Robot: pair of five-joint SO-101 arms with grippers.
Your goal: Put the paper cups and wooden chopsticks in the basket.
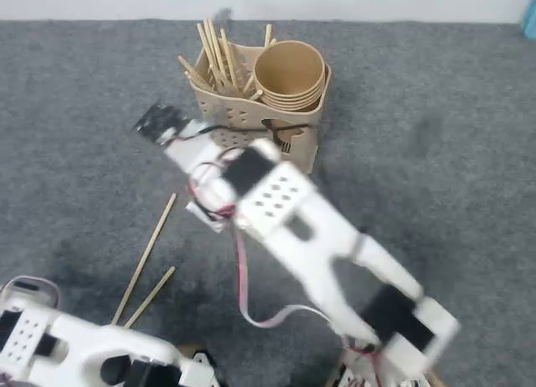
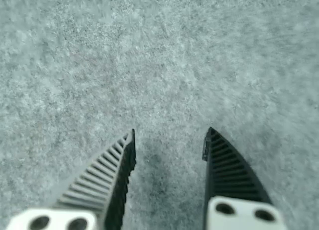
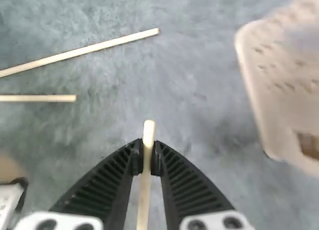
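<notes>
Right between the fingers of the right pincer (image 3: 147, 148) there's a single wooden chopstick (image 3: 148, 133). It's clenched tight, and the stick's tip pokes out just past the fingertips. The grey carpet-like surface (image 1: 435, 152) sits below it, and the basket (image 3: 284, 90) is off to one side, near but not touching. Further out in that wrist view you can see the two loose chopsticks (image 3: 79, 51) lying flat on the surface, apart from each other. From the high view, those same two lie on the grey in front of the basket (image 1: 243, 119), closer to the arm at the lower left corner, one long and angled, the other showing shorter beside it. The basket itself stands upright at the far side, with a stack of paper cups (image 1: 289, 73) nested in its right half and a bundle of chopsticks (image 1: 213, 56) leaning up out of its left half. The left pincer (image 2: 169, 135) is released, jaws spread wide with nothing between them, just hanging over bare grey surface.
</notes>
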